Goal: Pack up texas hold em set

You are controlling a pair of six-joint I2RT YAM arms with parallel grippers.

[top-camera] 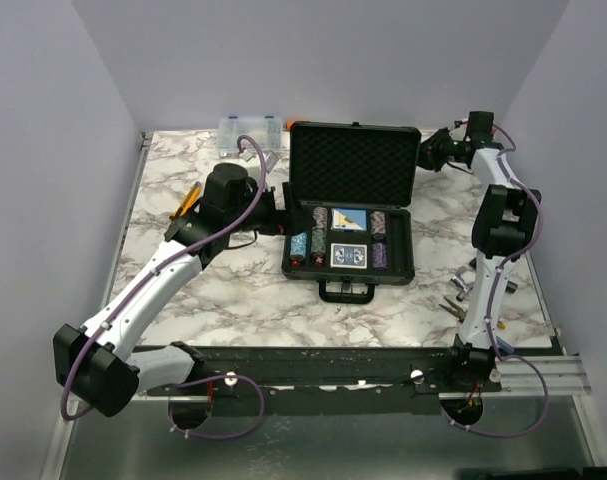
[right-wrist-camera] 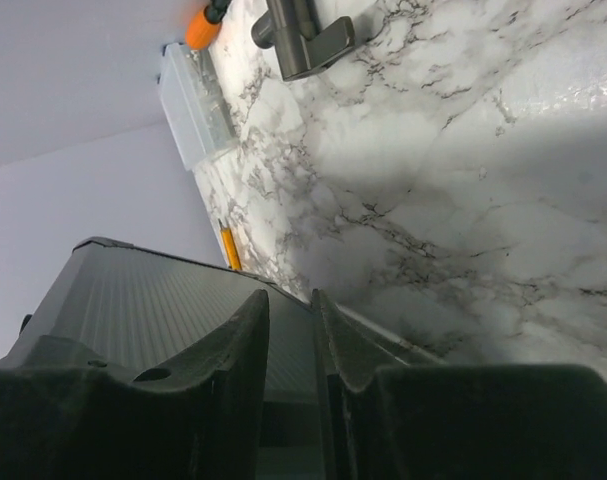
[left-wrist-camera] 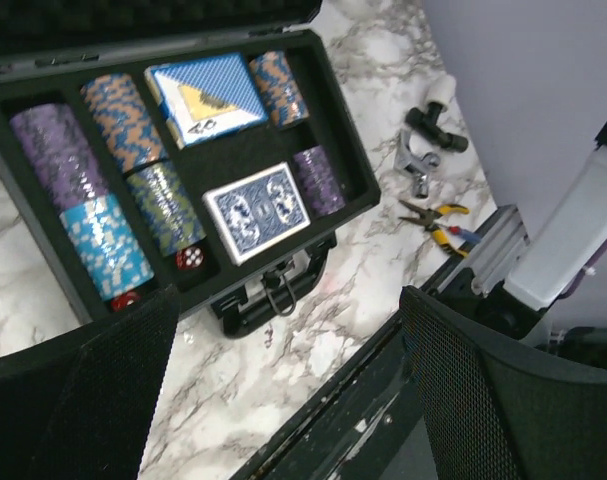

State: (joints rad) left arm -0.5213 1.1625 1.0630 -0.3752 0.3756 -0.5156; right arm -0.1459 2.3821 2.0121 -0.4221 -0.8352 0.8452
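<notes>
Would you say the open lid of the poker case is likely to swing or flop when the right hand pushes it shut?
The lid looks like a rigid shell lined with foam, so it should probably swing as one piece, not flex. Standing upright on its rear hinge, it may drop fast once past vertical. With the tray full of chip stacks, the base likely stays put.

Left hand (left-wrist-camera: 283, 390) wide apart, right hand (right-wrist-camera: 291, 345) nearly closed

Open case (left-wrist-camera: 351, 160) with chips (left-wrist-camera: 103, 245), card decks (left-wrist-camera: 255, 212)

Clear organizer box (top-camera: 249, 130) and pliers (left-wrist-camera: 438, 222) lie on marble table (top-camera: 233, 290).
</notes>
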